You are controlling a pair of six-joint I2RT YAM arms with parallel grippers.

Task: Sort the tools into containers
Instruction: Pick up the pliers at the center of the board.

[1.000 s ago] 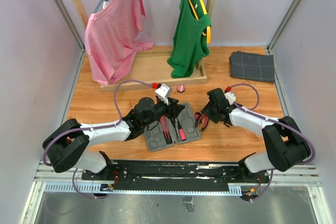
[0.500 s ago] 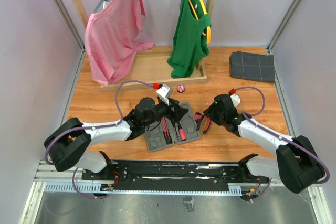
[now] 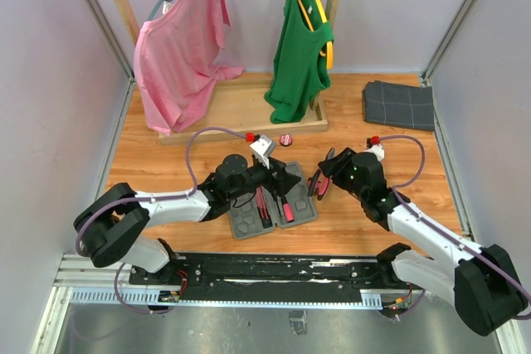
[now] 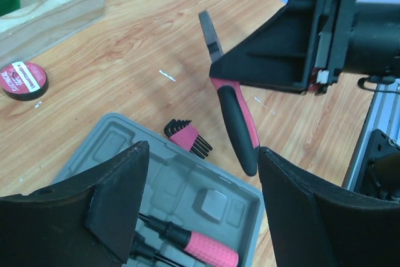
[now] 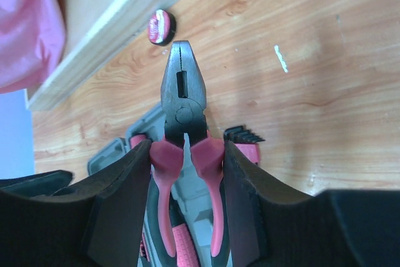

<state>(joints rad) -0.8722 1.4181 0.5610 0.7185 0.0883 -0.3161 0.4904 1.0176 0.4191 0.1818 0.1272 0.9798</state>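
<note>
Grey case point(image 3: 247, 223), pink-handled tools point(image 3: 285, 206) inside

Pliers point(image 5: 184, 117) — pink and black, case point(image 4: 169, 173) — grey

I read this as robot lab cell — plain lilac walls point(image 3: 50, 80) boxing wooden bench point(image 3: 373, 225), metal mounting rail point(image 3: 274, 288), small clothes rack point(image 3: 241, 104).

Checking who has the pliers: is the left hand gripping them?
No, the pliers sit clamped by their handles in the right hand; the left hand is open.
</note>
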